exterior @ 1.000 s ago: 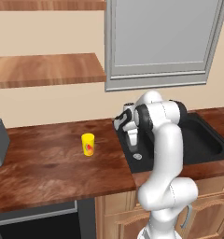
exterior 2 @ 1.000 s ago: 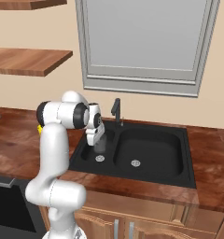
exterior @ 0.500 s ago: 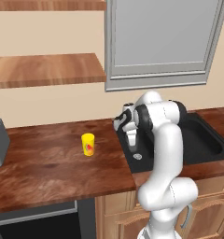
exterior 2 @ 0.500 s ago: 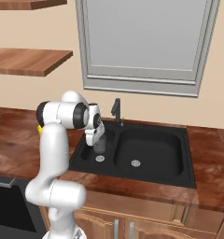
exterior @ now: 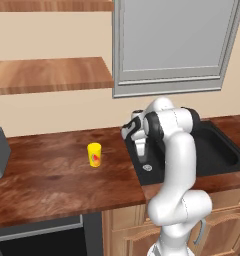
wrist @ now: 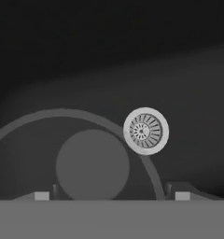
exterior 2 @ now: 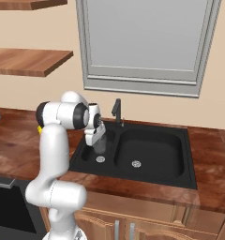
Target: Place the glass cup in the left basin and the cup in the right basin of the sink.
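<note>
Glass cup (exterior 2: 101, 146) released from my pincer (exterior 2: 99, 146), in the left basin (exterior 2: 91, 159).
One yellow cup (exterior: 94, 154) at nine o'clock.

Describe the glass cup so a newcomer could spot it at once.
Find the black sink in the wooden counter. In its narrower left basin, below the open gripper, stands a clear greyish tumbler, the glass cup. The other cup, on the counter, is opaque yellow.

Beige wall (exterior: 52, 40), 2 wooden shelves (exterior: 47, 75), grey window (exterior 2: 142, 42), wooden counter (exterior: 47, 175), wooden cabinets (exterior 2: 147, 225).

yellow cup (exterior: 94, 154) – red mark, black sink (exterior 2: 180, 174)
</note>
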Controlling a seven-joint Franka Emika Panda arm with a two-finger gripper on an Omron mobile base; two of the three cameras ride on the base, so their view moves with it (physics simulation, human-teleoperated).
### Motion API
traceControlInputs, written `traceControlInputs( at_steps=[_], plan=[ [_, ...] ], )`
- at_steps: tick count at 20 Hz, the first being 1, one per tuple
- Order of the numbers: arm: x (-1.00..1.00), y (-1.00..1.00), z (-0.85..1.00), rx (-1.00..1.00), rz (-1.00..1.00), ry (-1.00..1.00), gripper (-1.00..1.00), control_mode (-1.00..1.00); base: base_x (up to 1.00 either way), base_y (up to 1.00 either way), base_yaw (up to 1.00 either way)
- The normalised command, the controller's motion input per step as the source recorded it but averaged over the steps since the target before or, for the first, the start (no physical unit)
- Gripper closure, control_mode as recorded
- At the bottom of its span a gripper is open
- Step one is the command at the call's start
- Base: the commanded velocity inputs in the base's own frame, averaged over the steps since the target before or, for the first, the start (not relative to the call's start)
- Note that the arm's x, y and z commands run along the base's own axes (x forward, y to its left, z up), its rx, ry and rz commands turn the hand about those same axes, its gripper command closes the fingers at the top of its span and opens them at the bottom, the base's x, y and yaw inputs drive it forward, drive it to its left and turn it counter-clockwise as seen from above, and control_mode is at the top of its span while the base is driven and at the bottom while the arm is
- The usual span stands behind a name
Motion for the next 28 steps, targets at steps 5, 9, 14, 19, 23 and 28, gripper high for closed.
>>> traceControlInputs(
  at_steps=[5, 9, 14, 19, 23, 28],
  plan=[
    [-0.07, 0.00, 0.15, 0.00, -0.05, -0.03, -1.00, -1.00, 0.00, 0.00, 0.00],
    [-0.12, 0.00, 0.24, 0.00, -0.06, -0.04, -1.00, -1.00, 0.00, 0.00, 0.00],
    [-0.17, 0.00, 0.29, 0.00, -0.05, -0.03, -1.00, -1.00, 0.00, 0.00, 0.00],
    [-0.21, 0.00, 0.35, 0.01, -0.02, 0.00, -1.00, -1.00, 0.00, 0.00, 0.00],
    [-0.28, 0.00, 0.33, 0.01, 0.01, -0.08, -1.00, -1.00, 0.00, 0.00, 0.00],
    [-0.33, 0.05, 0.32, 0.03, 0.14, -0.05, -1.00, -1.00, 0.00, 0.00, 0.00]
  ],
)
